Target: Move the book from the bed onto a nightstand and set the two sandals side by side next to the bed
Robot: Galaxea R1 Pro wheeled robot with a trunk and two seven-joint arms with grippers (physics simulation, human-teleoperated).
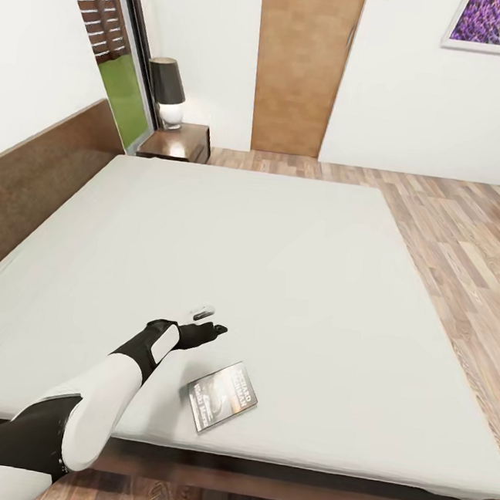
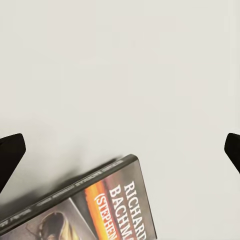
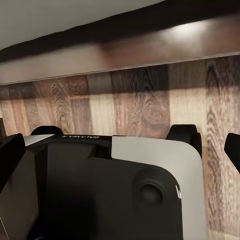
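Book (image 1: 222, 396) flat near bed (image 1: 296, 255) edge; left gripper (image 1: 209, 321) spread wide just beside it, prob. lining up pickup.

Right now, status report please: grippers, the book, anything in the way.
Left gripper open, empty, hovering over the bed just short of the book. Right gripper open, held above my own base. Book flat near the bed's front edge, nothing on it.

Left arm (image 1: 101, 396) outstretched, fingers (image 2: 10, 152) apparently spread wide.

White left arm (image 1: 105, 397) shells, black joints (and black jaws)
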